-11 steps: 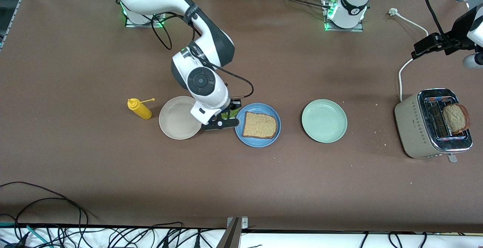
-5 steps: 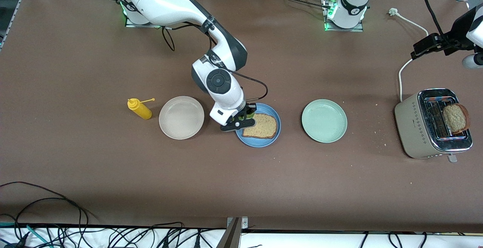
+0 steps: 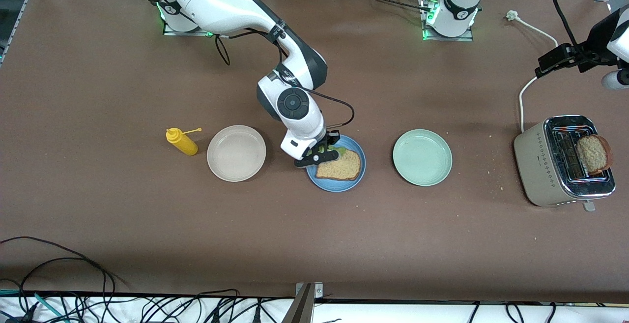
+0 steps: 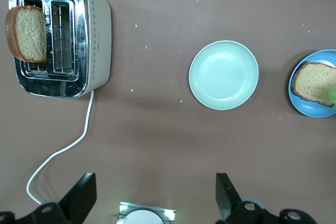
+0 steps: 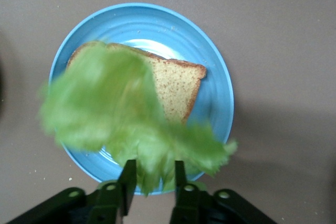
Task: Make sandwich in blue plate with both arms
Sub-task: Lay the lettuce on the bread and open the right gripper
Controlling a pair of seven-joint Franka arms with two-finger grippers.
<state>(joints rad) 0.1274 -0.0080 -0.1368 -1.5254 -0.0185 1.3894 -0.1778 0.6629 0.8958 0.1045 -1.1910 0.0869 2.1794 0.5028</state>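
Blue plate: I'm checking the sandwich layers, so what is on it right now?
On the blue plate lies one bread slice. The right gripper is letting a lettuce leaf fall over it, hiding part of the slice. No second slice shows there.

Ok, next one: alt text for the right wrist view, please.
A green lettuce leaf drops from the opening fingers of the right gripper, over a slice of brown bread on a round blue plate. The leaf is blurred and hides much of the slice; the plate sits on a brown table.
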